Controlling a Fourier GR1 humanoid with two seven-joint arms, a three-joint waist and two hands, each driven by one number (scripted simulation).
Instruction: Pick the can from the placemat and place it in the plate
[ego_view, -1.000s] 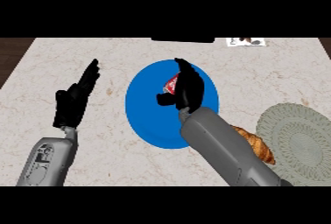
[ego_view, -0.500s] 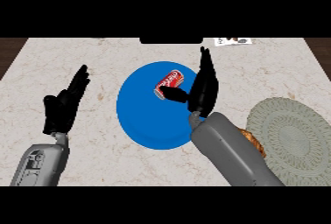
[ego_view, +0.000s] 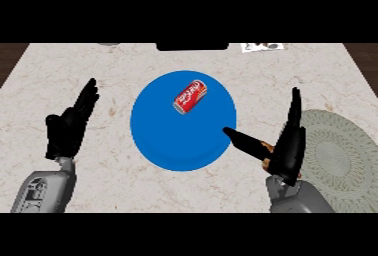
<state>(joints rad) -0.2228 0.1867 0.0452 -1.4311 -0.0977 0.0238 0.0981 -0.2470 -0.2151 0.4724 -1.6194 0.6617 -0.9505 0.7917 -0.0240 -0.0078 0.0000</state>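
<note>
A red can (ego_view: 190, 96) lies on its side in the upper part of the blue plate (ego_view: 170, 145), with nothing touching it. My right hand (ego_view: 286, 147) is open to the right of the plate, fingers straight up and thumb pointing toward the plate's rim, over the left edge of the round grey-green placemat (ego_view: 336, 150). My left hand (ego_view: 68, 127) rests open at the left of the plate, fingers up.
A brown object (ego_view: 267, 148), mostly hidden, shows behind my right hand at the placemat's edge. A dark item (ego_view: 192, 46) and a small patterned thing (ego_view: 263, 46) sit at the counter's far edge.
My right hand let go of the can and drew back to the right, off the plate. The can now lies on the plate. The left hand hardly moved.
</note>
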